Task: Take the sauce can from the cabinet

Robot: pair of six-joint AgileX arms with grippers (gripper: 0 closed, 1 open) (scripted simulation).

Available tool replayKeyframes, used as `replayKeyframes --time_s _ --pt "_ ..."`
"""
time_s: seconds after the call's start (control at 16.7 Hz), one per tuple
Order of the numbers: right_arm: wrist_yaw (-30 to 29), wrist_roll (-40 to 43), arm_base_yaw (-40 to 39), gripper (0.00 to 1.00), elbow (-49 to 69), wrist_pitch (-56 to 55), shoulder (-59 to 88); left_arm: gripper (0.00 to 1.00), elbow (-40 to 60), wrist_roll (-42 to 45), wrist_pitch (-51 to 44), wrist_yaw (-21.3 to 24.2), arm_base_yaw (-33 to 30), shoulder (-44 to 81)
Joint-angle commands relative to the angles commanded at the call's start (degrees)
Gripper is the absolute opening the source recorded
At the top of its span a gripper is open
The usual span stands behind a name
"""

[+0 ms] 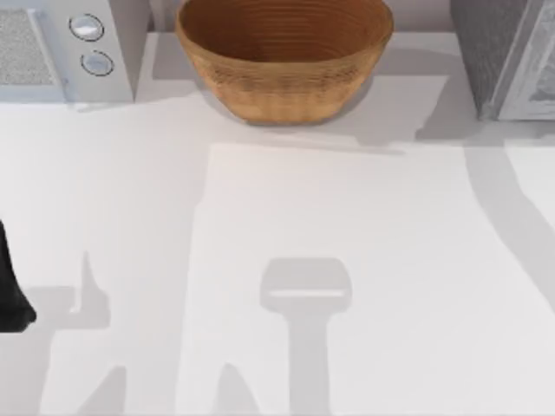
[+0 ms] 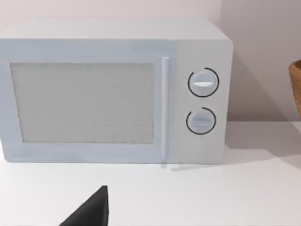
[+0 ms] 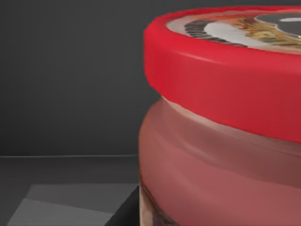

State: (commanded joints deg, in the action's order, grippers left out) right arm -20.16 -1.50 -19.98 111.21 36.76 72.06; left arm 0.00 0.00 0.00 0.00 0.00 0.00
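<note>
**Sauce can inside dark cabinet, seen at close range from the right wrist**

- Sauce can point(image 3: 221, 141): upright, red rim above a reddish label band, pale printed top with a dark mark. It stands on a dark grey floor before a dark back wall, the cabinet interior, very near the right wrist camera.
- Right end effector: a dark edge point(image 3: 124, 214) shows just beside the can's base; contact and finger state cannot be told.
- Left arm point(image 1: 12, 286): parked at the bench's left edge. One dark fingertip point(image 2: 91, 209) of the left end effector shows above the bench; its state cannot be told.
- Bench point(image 1: 347, 260): white.
- Microwave point(image 2: 113, 89): white, two dials, back left.
- Woven basket point(image 1: 284, 52): back centre.
- Cabinet point(image 1: 507, 56): grey, back right.
</note>
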Motion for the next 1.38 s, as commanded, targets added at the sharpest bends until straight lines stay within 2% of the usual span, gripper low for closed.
replayKeyframes --time_s 0.24,0.66,0.9,1.14,1.38 --pt "3.8 0.2 3.3 0.00 -20.6 -6.7 -12.9 1.00 0.0 0.0 0.0 0.0 0.0 0.0" --pt "11.8 0.9 11.2 0.00 -70.2 -20.5 -40.9 1.00 0.0 0.0 0.0 0.0 0.0 0.0" --pt "16.1 1.2 15.6 0.00 -93.4 -28.5 -56.5 1.00 0.0 0.0 0.0 0.0 0.0 0.0" --pt "19.1 1.4 18.8 0.00 -107.2 -34.6 -68.2 1.00 0.0 0.0 0.0 0.0 0.0 0.0" --pt "20.2 1.5 20.0 0.00 -111.2 -36.8 -72.1 1.00 0.0 0.0 0.0 0.0 0.0 0.0"
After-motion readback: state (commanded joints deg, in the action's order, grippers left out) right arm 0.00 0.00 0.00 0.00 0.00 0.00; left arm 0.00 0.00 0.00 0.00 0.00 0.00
